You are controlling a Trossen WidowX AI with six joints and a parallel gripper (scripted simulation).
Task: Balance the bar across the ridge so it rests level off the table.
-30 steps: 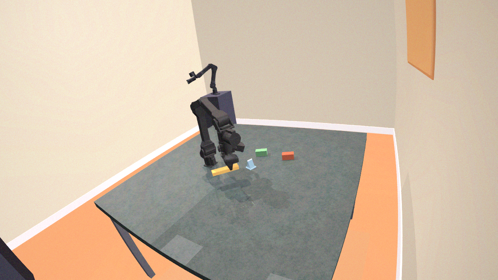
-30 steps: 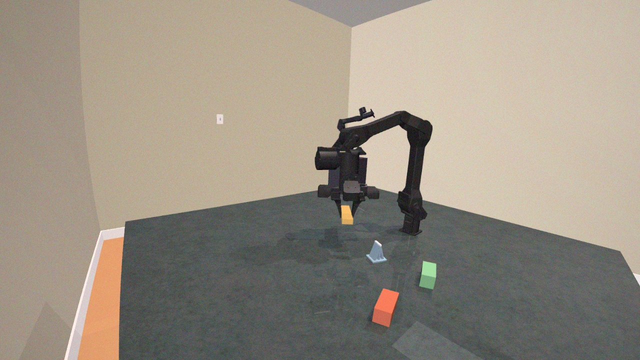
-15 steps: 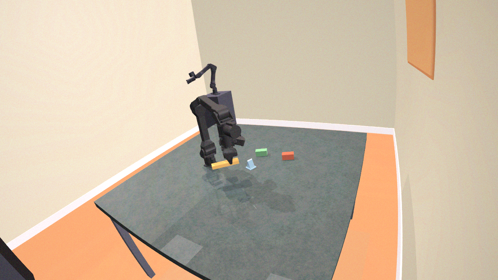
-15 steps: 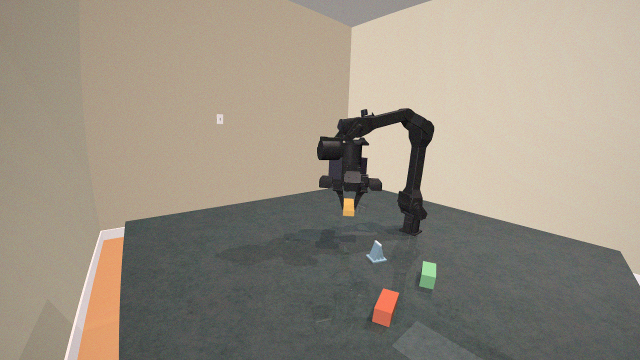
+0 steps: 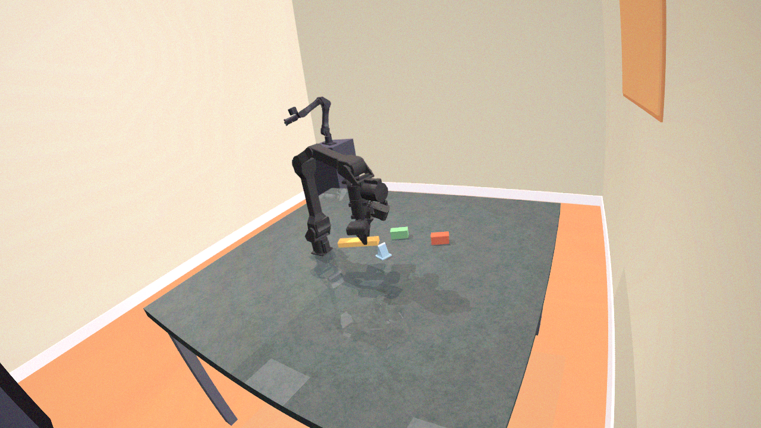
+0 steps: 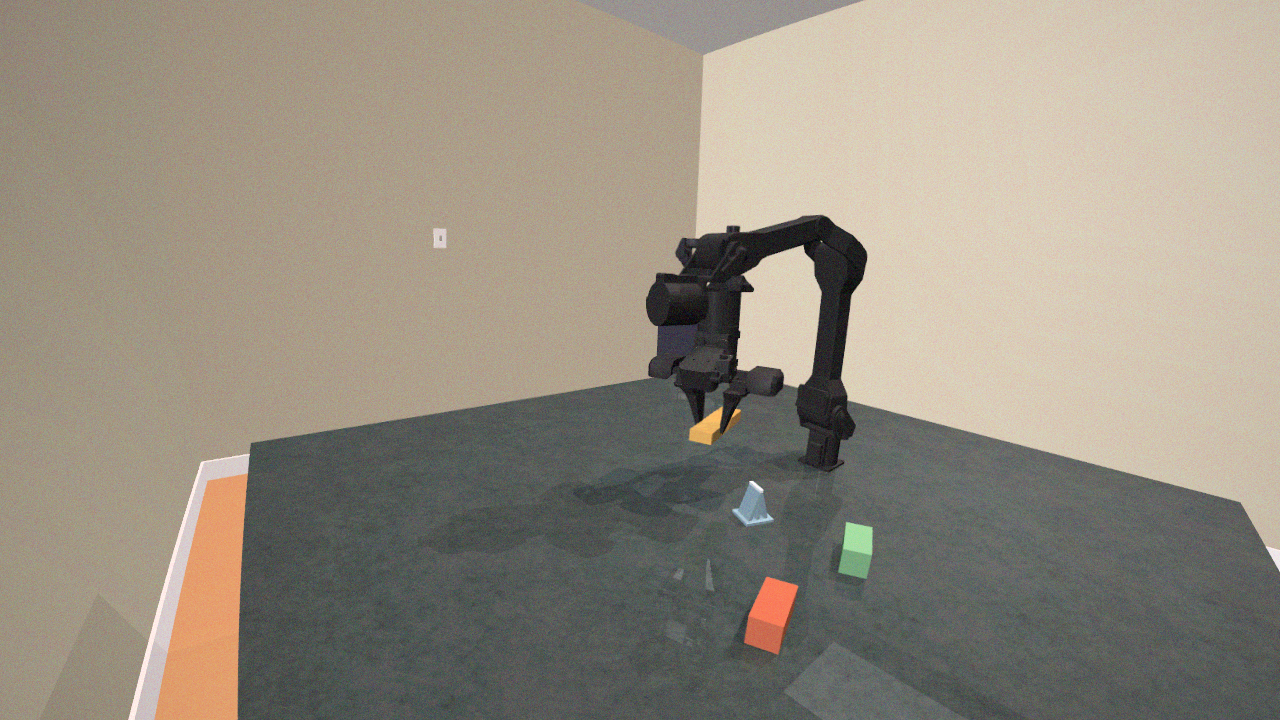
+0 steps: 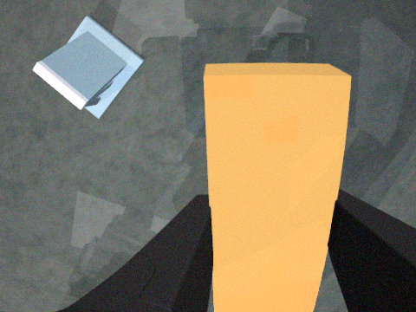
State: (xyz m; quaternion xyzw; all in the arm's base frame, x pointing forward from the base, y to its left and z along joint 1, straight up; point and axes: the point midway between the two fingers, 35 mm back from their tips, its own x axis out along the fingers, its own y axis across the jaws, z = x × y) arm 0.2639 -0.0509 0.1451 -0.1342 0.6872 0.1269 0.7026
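1. The bar (image 5: 348,242) (image 6: 704,434) (image 7: 273,173) is a plain orange-yellow rectangular prism with flat faces and straight edges.
2. The ridge (image 5: 383,250) (image 6: 753,503) (image 7: 82,65) is pale blue, a narrow-topped upright form on a flat square base, standing on the surface.
3. The surface (image 5: 452,330) (image 6: 447,626) (image 7: 143,143) is dark grey-green, mottled and faintly reflective; its material cannot be determined.
4. The green block (image 5: 399,233) (image 6: 856,548) and the red block (image 5: 440,238) (image 6: 771,614) are smooth, box-shaped solids resting on the surface, apart from each other and from the ridge.
5. The end effector (image 5: 365,240) (image 6: 711,428) (image 7: 269,206), black with tapering fingers, points downward; its fingers are partly open, gripping the bar by its two long sides.
6. The bar is held above the surface, apart from the ridge, and is not balanced on it.
7. Count: one bar, one ridge, one green block, one red block.
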